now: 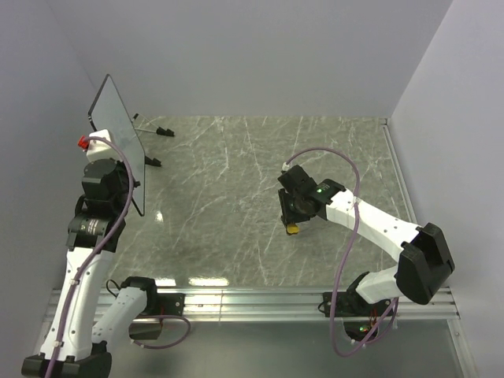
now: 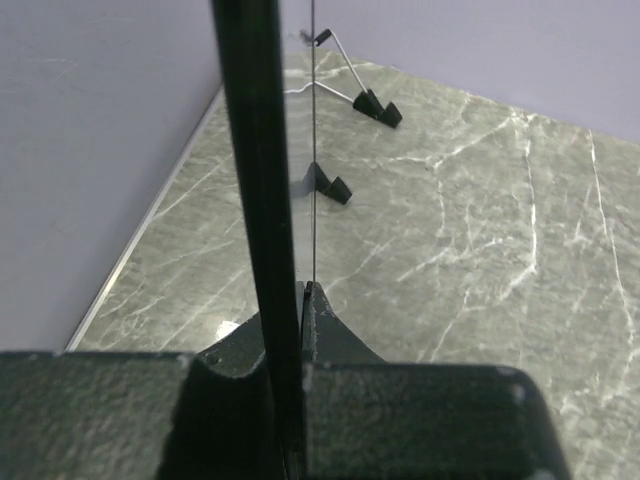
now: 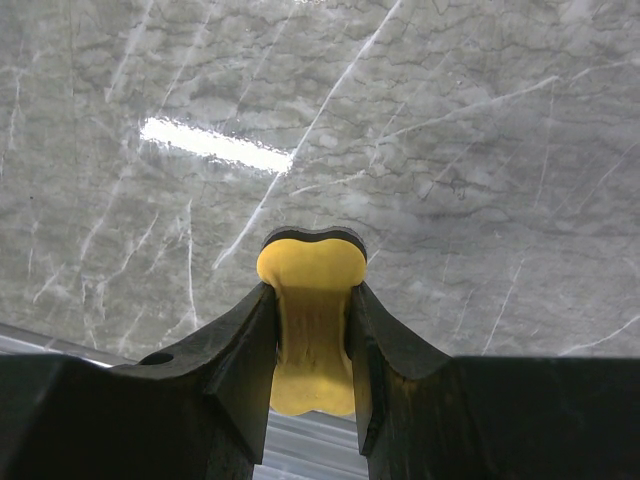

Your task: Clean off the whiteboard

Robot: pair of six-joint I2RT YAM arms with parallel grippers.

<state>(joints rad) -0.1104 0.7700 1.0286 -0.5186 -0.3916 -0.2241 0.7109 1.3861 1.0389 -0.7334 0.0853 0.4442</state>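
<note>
Two arms, white shells [image 1: 386, 228], black joint housings [image 1: 425, 264]. Left gripper [image 2: 300, 300]: matte black wedge fingers [image 2: 335, 330], blocky black body behind. Right gripper [image 3: 312, 300]: same black curved fingers [image 3: 240, 350], small round hole [image 3: 157, 357] in body behind them. Mauve cable [image 1: 324, 150] looping back from each wrist. Green LED [image 1: 320, 189] just behind right gripper. Red connector [image 1: 82, 142] on cable by left gripper.

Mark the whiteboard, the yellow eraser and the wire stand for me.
Large thin black-rimmed whiteboard [image 1: 118, 134], top view, its glossy face.
Yellow bone-shaped eraser [image 3: 310, 268], right wrist view, its upper lobe.
Black-footed wire stand [image 2: 378, 107], left wrist view, its far foot.
</note>
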